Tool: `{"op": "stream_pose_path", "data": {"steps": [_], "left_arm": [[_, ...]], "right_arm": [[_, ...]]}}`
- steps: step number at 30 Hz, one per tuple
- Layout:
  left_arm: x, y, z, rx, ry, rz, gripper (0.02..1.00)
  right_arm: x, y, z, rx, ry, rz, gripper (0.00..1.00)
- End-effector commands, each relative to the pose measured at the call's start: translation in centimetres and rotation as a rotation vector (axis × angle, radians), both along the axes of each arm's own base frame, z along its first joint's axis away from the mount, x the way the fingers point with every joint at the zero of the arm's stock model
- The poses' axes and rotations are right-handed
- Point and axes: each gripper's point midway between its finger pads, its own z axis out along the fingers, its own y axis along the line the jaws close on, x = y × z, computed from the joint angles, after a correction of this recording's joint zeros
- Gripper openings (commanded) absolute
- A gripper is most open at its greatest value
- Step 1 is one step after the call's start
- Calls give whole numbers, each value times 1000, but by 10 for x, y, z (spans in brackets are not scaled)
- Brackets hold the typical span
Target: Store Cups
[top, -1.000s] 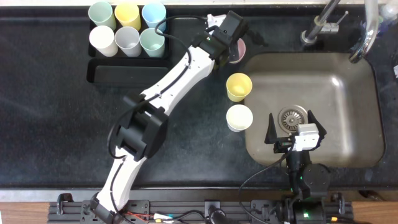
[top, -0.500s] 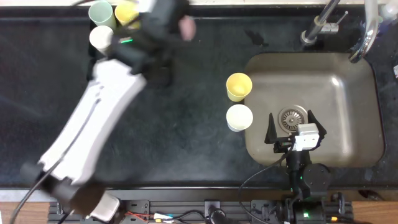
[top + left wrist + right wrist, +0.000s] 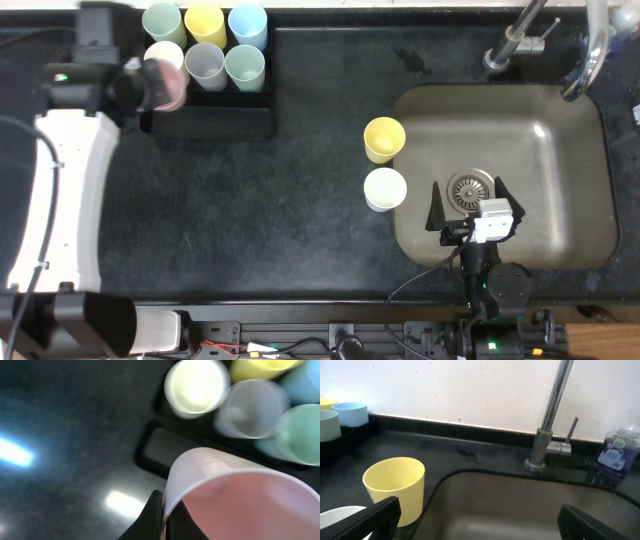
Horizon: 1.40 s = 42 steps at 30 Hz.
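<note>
My left gripper point(image 3: 135, 86) pinches the rim of the pink cup point(image 3: 235, 495) near the black tray point(image 3: 215, 123). My right gripper point(image 3: 470, 203) hangs wide open over the sink point(image 3: 560, 140)

Pink cup point(image 3: 240, 495), black tray point(image 3: 210, 122)

- I see the tray point(image 3: 210, 122), cups point(image 3: 206, 62) inside, at the worktop's point(image 3: 300, 230) back left.
- At its left end hangs the held cup point(image 3: 168, 85).
- Two loose cups point(image 3: 384, 140) stand beside the sink's point(image 3: 560, 110) left rim.
</note>
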Motion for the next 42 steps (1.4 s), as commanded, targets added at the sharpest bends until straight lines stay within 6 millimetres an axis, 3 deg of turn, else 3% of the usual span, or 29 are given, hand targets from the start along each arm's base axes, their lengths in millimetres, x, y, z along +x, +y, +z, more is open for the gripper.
{"op": "stream_pose_path", "data": {"steps": [1,16,23,42], "left_arm": [[-9,15,-16,-6,59,-81,34],[13,32,-82,-14,192,-90,34],[28,33,-92,-15,170,-92,34],[35,35,-135,-30,247,-87,62]], "right_arm": [[0,0,-3,3,-1,-4,996],[0,0,-3,3,-1,-4,996],[0,0,-3,3,-1,-4,996],[0,0,-3,3,-1,-4,996]]}}
